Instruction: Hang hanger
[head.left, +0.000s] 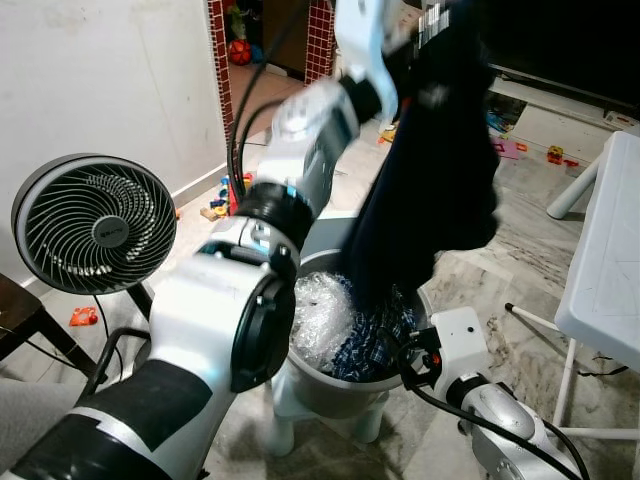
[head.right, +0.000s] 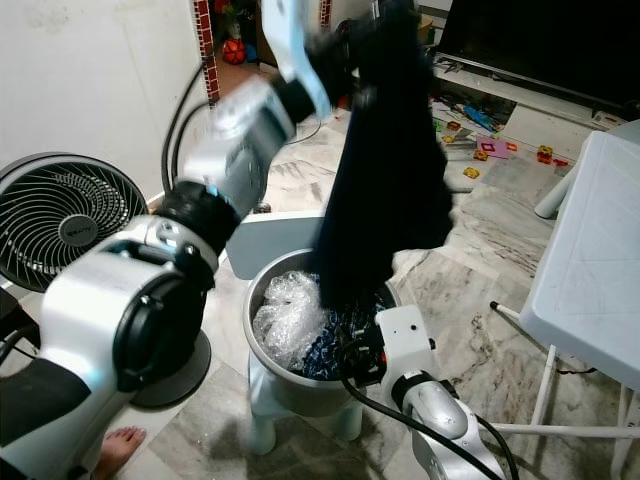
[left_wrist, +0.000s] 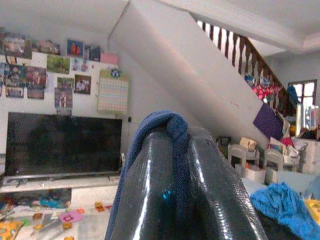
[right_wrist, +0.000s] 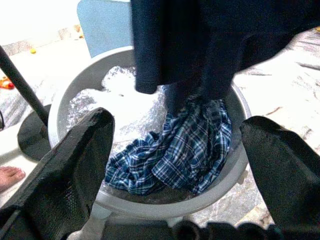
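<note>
My left arm (head.left: 300, 150) is raised high over a grey basin (head.left: 322, 392). In the left wrist view my left gripper (left_wrist: 180, 132) is shut on a fold of dark navy garment (head.left: 440, 160), which hangs down with its lower end reaching into the basin. In the basin lie a blue plaid shirt (right_wrist: 185, 145) and crumpled clear plastic (right_wrist: 125, 100). My right gripper (right_wrist: 180, 165) is low in front of the basin, open, its fingers (right_wrist: 75, 175) wide apart with nothing between them.
The basin rests on a white stool (head.left: 285, 405). A black fan (head.left: 95, 225) stands at the left and a white table (head.left: 610, 260) at the right. Toys litter the marble floor behind. A person's bare foot (head.right: 120, 445) is near the fan's base.
</note>
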